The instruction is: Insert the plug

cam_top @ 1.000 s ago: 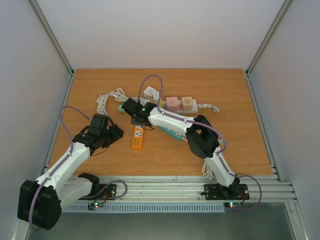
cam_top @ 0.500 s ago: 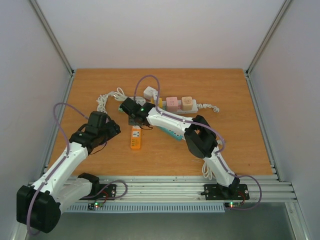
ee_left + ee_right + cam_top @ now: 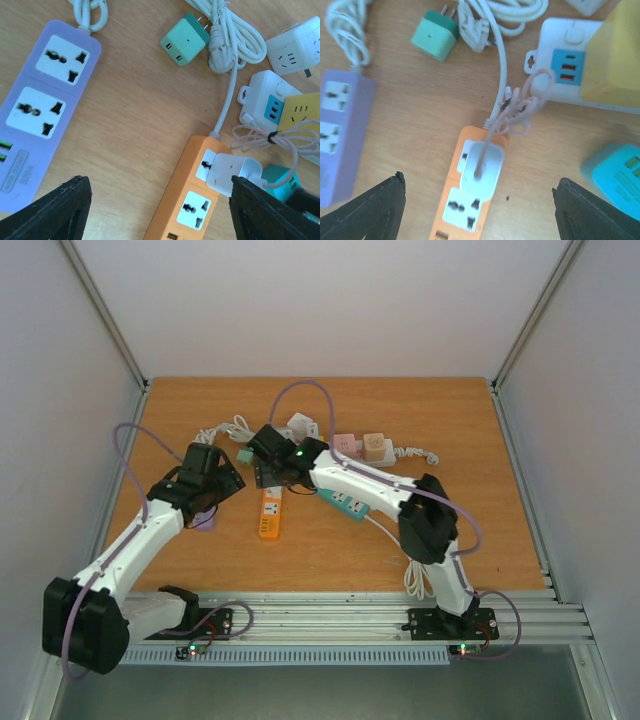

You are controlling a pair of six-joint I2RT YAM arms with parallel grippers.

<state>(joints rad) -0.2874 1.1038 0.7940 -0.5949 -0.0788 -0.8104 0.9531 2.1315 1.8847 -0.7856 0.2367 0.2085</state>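
The white plug sits in the upper socket of the orange power strip, its thin pale cable bundled just beyond the strip's end. My right gripper hovers above the strip, open, its jaws wide on either side and touching nothing. The left wrist view shows the same plug and orange strip; my left gripper is open over the bare wood beside the strip. From above, the orange strip lies beneath the right gripper, to the right of the left gripper.
A purple power strip lies left of the orange one. A green adapter, a coiled white cable, a white strip with a blue panel, a yellow cube and a teal strip crowd the far side.
My right gripper has opened, let go of the white plug and drawn back from it. The left arm has risen a little, and its jaws have widened.
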